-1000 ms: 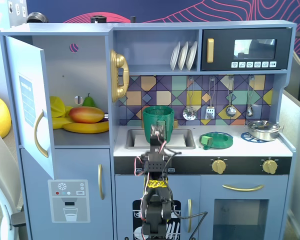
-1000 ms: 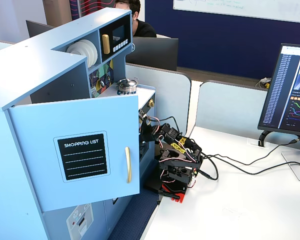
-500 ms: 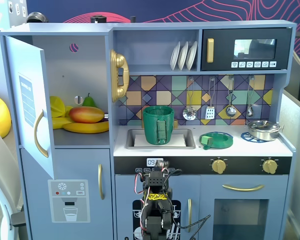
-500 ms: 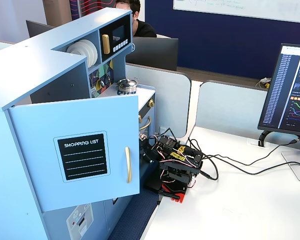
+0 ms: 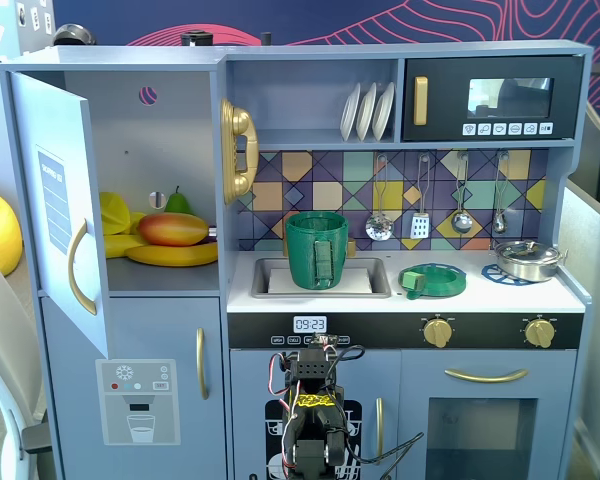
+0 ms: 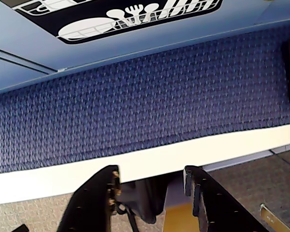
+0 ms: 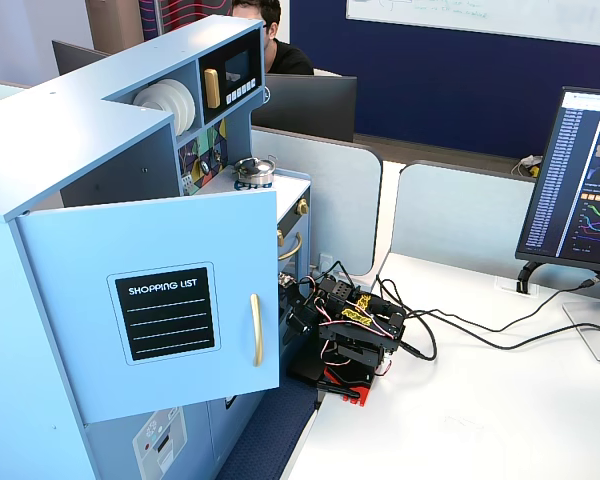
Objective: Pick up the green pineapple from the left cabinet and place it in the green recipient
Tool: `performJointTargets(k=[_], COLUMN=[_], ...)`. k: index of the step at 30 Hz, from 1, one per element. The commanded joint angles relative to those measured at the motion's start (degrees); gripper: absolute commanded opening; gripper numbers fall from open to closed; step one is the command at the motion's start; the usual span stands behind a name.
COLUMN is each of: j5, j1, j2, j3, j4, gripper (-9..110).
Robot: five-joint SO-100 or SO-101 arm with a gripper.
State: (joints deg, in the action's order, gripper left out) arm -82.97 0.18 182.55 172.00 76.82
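Note:
The left cabinet's door point(image 5: 58, 215) stands open; it also shows in the other fixed view point(image 7: 170, 300), with a gold handle and a shopping-list label. On its shelf lie a mango point(image 5: 173, 229), a banana point(image 5: 175, 256), yellow fruit and a dark green pear point(image 5: 178, 201). I see no green pineapple; it is hidden or out of view. The green recipient point(image 5: 316, 250) stands upright in the sink. My arm point(image 5: 312, 420) is folded low in front of the kitchen, far below the shelf. In the wrist view my gripper point(image 6: 151, 173) is open and empty, over the white table edge and blue carpet.
A flat green dish point(image 5: 433, 280) and a steel pan point(image 5: 527, 259) sit on the counter right of the sink. A gold toy phone point(image 5: 239, 150) hangs by the cabinet. Cables point(image 7: 450, 335) run from the arm point(image 7: 350, 335) across the white table; a monitor point(image 7: 580, 190) stands at right.

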Motion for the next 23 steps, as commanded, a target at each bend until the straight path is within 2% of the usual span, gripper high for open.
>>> performJointTargets(k=[1,6,23], j5=[1.3,-4.0,-3.6], j1=[-0.5,-0.6,-1.1], j2=[-0.5,-0.5,-0.5], j3=[-0.4,-0.3,-0.3], j4=[10.2,10.9,10.9], gripper=[3,1,1])
